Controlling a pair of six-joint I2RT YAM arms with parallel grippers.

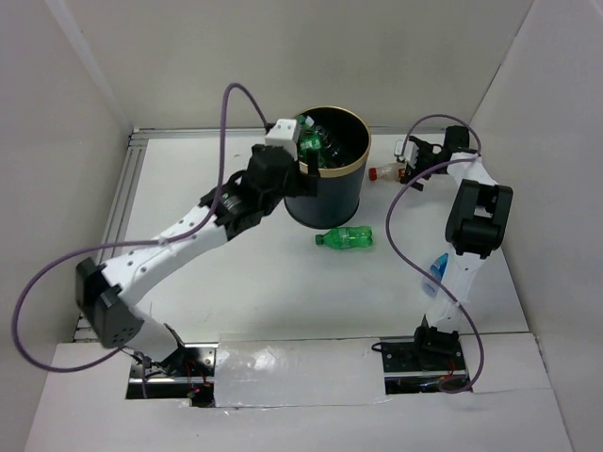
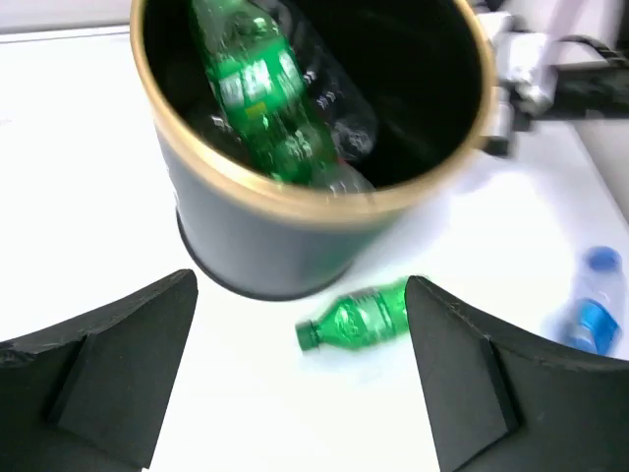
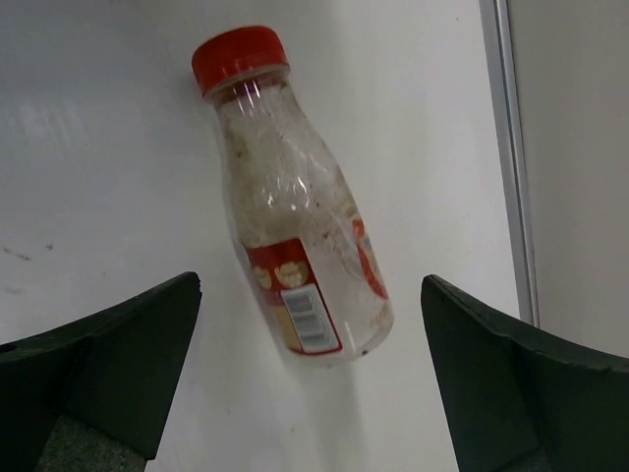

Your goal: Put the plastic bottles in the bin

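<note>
Held left gripper (image 2: 300, 295) spread wide, empty, at bin (image 2: 265, 246); held right gripper (image 3: 310, 285) spread wide, empty, over red-capped bottle (image 3: 295, 226).

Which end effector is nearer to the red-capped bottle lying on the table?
Right. The right end effector hangs open directly over the red-capped bottle. The left end effector is above the bin's rim, on its other side.

Bottles (image 2: 257, 93) inside bin (image 1: 334, 193); lone bottle (image 1: 345, 238) on table (image 1: 236, 282) just before bin; third bottle (image 1: 384, 172) on table right of bin.
</note>
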